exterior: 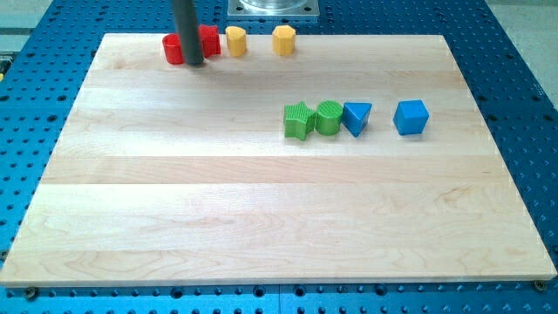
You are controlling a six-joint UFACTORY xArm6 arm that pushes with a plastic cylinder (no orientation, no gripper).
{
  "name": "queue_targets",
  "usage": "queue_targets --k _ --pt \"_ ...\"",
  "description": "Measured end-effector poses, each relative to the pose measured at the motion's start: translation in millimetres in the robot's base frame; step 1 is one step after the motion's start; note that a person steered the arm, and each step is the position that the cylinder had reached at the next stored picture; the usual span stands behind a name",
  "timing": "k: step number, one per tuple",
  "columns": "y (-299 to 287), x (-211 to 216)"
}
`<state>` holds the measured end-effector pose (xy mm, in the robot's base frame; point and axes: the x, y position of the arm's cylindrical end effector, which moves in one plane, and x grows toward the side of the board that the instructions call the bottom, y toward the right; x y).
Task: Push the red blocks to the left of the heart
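Two red blocks sit at the board's top left edge: one (172,50) left of the rod, looking round, and one (208,40) right of it, partly hidden by the rod. My tip (193,64) rests between them, touching or nearly touching both. A yellow block that looks like the heart (235,41) sits just right of the right-hand red block, close to it. Both red blocks lie to the view's left of the heart.
A second yellow block (283,40), hexagon-like, sits further right along the top edge. At mid-board stand a green star (298,120), a green cylinder (329,118) and a blue triangle (357,117) in a tight row, with a blue cube (411,117) apart to their right.
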<state>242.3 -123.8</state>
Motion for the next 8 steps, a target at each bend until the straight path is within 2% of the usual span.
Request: queue_targets --k 1,2,4,6,7,8 --pt "-26.6 42.9" --pt "-62.3 51.9" --pt "-61.5 12.6" --pt "-27.8 -12.7" --pt "-14.1 18.2" --pt "65.0 36.5"
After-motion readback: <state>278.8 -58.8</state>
